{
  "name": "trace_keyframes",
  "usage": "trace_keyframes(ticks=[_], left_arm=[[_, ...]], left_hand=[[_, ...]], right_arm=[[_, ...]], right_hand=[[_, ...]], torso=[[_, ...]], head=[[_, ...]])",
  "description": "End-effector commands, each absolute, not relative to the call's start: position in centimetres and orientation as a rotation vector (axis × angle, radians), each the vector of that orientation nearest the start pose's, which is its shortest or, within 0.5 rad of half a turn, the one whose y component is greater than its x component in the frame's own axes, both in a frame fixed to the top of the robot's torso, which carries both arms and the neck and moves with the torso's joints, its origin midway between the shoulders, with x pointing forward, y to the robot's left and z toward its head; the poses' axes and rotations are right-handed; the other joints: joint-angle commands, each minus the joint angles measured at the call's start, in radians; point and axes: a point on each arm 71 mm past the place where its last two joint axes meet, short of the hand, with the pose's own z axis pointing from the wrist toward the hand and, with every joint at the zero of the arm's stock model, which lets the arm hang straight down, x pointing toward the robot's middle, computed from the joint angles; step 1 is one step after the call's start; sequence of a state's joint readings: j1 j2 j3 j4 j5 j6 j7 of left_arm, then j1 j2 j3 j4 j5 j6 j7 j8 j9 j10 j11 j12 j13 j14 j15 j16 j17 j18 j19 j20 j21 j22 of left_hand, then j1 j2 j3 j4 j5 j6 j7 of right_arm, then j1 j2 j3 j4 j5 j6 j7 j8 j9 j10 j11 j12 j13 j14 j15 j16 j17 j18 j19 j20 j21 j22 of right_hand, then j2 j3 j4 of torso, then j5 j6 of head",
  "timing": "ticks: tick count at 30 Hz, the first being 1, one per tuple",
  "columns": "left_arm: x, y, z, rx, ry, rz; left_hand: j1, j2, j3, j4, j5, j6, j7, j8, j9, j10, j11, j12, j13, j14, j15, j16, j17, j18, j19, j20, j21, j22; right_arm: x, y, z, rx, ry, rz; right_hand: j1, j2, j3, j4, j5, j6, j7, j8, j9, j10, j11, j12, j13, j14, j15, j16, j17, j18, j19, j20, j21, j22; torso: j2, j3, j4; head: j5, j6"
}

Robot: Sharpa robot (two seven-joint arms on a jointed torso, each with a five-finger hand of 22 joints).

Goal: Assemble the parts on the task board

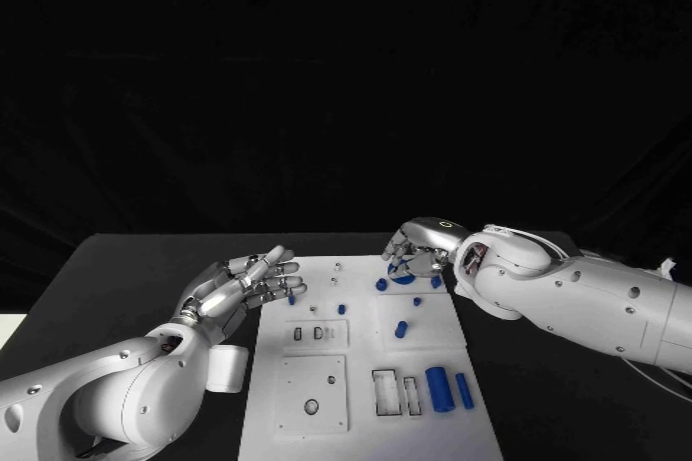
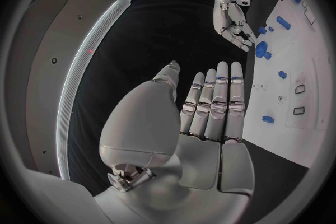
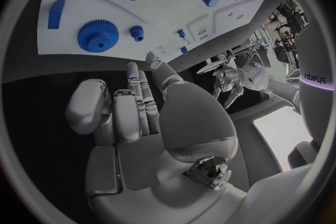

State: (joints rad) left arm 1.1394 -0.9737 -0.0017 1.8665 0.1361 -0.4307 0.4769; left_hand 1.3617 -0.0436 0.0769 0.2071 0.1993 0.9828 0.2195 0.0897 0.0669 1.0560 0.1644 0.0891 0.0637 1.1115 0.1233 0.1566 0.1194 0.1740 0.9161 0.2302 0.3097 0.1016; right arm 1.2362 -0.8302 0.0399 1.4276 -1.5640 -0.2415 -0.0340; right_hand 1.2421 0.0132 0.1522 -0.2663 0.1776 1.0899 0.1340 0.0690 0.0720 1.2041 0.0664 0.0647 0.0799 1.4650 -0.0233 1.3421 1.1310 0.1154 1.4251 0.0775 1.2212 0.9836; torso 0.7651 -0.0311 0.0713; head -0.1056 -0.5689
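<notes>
Parts (image 1: 440,389) on task board (image 1: 310,421), hands empty.

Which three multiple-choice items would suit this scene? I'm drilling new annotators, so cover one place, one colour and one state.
1. Where is the gear?
A. far end of the task board
B. near end
C. off the board

2. What colour are the parts?
A. grey
B. red
C. blue

3. What is the left robot hand doing?
A. holding a peg
B. open, holding nothing
C. pressing on the board

Key:
1 A: the gear lies on the task board under the right robot hand.
2 C: the parts are blue.
3 B: the left robot hand has bare, spread fingers.
</notes>
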Motion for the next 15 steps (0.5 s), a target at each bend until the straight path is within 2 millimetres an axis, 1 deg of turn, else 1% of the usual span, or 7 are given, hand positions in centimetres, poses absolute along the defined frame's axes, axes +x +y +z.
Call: trace_keyframes(ticks=[1, 5, 6, 7, 11, 13, 15], left_arm=[[41.6, 18.0, -15.9, -1.263, 1.365, -1.719], [41.4, 18.0, -15.8, -1.261, 1.368, -1.723], [41.4, 18.0, -15.7, -1.261, 1.369, -1.724], [41.4, 18.0, -15.7, -1.261, 1.370, -1.726], [41.3, 18.0, -15.6, -1.258, 1.372, -1.731], [41.2, 18.0, -15.5, -1.257, 1.372, -1.732], [41.2, 18.0, -15.5, -1.257, 1.373, -1.732]], left_hand=[[-0.004, -0.003, -0.004, -0.003, -0.005, 0.004, 0.002, -0.007, -0.001, 0.002, 0.004, -0.007, 0.000, -0.007, 0.001, -0.003, -0.001, 0.009, -0.007, 0.003, -0.006, -0.001], [-0.005, -0.003, -0.006, -0.004, -0.005, 0.002, 0.003, -0.010, -0.002, 0.000, 0.006, -0.010, 0.000, -0.007, 0.001, -0.005, -0.001, 0.009, -0.007, 0.004, -0.007, -0.003], [-0.005, -0.003, -0.006, -0.004, -0.005, 0.002, 0.004, -0.010, -0.002, 0.000, 0.006, -0.010, 0.000, -0.007, 0.001, -0.006, -0.001, 0.009, -0.007, 0.004, -0.007, -0.003], [-0.005, -0.003, -0.006, -0.005, -0.005, 0.002, 0.004, -0.011, -0.002, -0.001, 0.006, -0.011, 0.000, -0.007, 0.002, -0.006, -0.002, 0.009, -0.007, 0.004, -0.008, -0.003], [-0.005, -0.003, -0.006, -0.005, -0.005, 0.001, 0.004, -0.011, -0.002, -0.001, 0.007, -0.012, 0.000, -0.007, 0.002, -0.007, -0.002, 0.009, -0.007, 0.005, -0.008, -0.003], [-0.005, -0.003, -0.006, -0.006, -0.005, 0.000, 0.005, -0.013, -0.002, -0.003, 0.007, -0.014, 0.000, -0.008, 0.002, -0.008, -0.002, 0.009, -0.007, 0.005, -0.009, -0.004], [-0.005, -0.003, -0.006, -0.006, -0.005, 0.000, 0.005, -0.013, -0.002, -0.003, 0.007, -0.014, 0.000, -0.008, 0.002, -0.008, -0.002, 0.009, -0.007, 0.005, -0.009, -0.004]], right_arm=[[51.6, -21.6, -14.9, -0.343, 1.637, 0.452], [51.7, -21.3, -15.0, -0.370, 1.645, 0.427], [51.7, -21.2, -15.0, -0.376, 1.646, 0.422], [51.7, -21.1, -15.1, -0.385, 1.647, 0.416], [51.8, -20.8, -15.1, -0.402, 1.648, 0.408], [51.8, -20.7, -15.2, -0.409, 1.651, 0.405], [51.8, -20.5, -15.2, -0.417, 1.654, 0.402]], right_hand=[[-0.004, -0.008, 0.007, 0.001, 0.001, 0.000, -0.006, -0.004, 0.002, -0.009, 0.003, 0.002, 0.001, 0.046, 0.006, 0.004, -0.001, -0.016, -0.006, 0.002, 0.009, 0.008], [-0.005, -0.011, 0.012, 0.002, -0.001, 0.001, -0.006, -0.004, 0.002, -0.017, 0.004, 0.000, -0.001, 0.045, 0.007, 0.006, -0.002, -0.016, -0.008, 0.002, 0.018, 0.018], [-0.005, -0.013, 0.013, 0.003, -0.002, 0.001, -0.006, -0.004, 0.002, -0.021, 0.005, -0.001, -0.002, 0.044, 0.007, 0.007, -0.002, -0.016, -0.010, 0.002, 0.020, 0.019], [-0.005, -0.013, 0.013, 0.003, -0.002, 0.001, -0.006, -0.004, 0.002, -0.021, 0.005, -0.001, -0.002, 0.044, 0.007, 0.007, -0.002, -0.016, -0.010, 0.002, 0.020, 0.019], [-0.006, -0.014, 0.016, 0.005, -0.003, 0.004, -0.006, -0.003, 0.002, -0.028, 0.006, -0.002, -0.004, 0.043, 0.008, 0.008, -0.003, -0.015, -0.013, 0.004, 0.023, 0.021], [-0.005, -0.014, 0.017, 0.005, -0.003, 0.004, -0.006, -0.003, 0.002, -0.030, 0.006, -0.002, -0.004, 0.043, 0.009, 0.009, -0.002, -0.015, -0.014, 0.004, 0.024, 0.021], [-0.004, -0.013, 0.020, 0.006, -0.003, 0.003, -0.006, -0.004, 0.002, -0.026, 0.006, 0.001, -0.004, 0.043, 0.009, 0.010, -0.002, -0.016, -0.014, 0.005, 0.027, 0.024]], torso=[[0.009, -0.0014, 0.0084], [0.013, -0.0016, 0.0112], [0.013, -0.0020, 0.0109], [0.015, -0.0034, 0.0119], [0.020, -0.0045, 0.0150], [0.021, -0.0051, 0.0169], [0.022, -0.0049, 0.0183]], head=[[0.000, 0.004], [0.000, 0.005], [0.000, 0.005], [-0.002, 0.005], [-0.006, 0.004], [-0.002, 0.002], [-0.003, 0.001]])
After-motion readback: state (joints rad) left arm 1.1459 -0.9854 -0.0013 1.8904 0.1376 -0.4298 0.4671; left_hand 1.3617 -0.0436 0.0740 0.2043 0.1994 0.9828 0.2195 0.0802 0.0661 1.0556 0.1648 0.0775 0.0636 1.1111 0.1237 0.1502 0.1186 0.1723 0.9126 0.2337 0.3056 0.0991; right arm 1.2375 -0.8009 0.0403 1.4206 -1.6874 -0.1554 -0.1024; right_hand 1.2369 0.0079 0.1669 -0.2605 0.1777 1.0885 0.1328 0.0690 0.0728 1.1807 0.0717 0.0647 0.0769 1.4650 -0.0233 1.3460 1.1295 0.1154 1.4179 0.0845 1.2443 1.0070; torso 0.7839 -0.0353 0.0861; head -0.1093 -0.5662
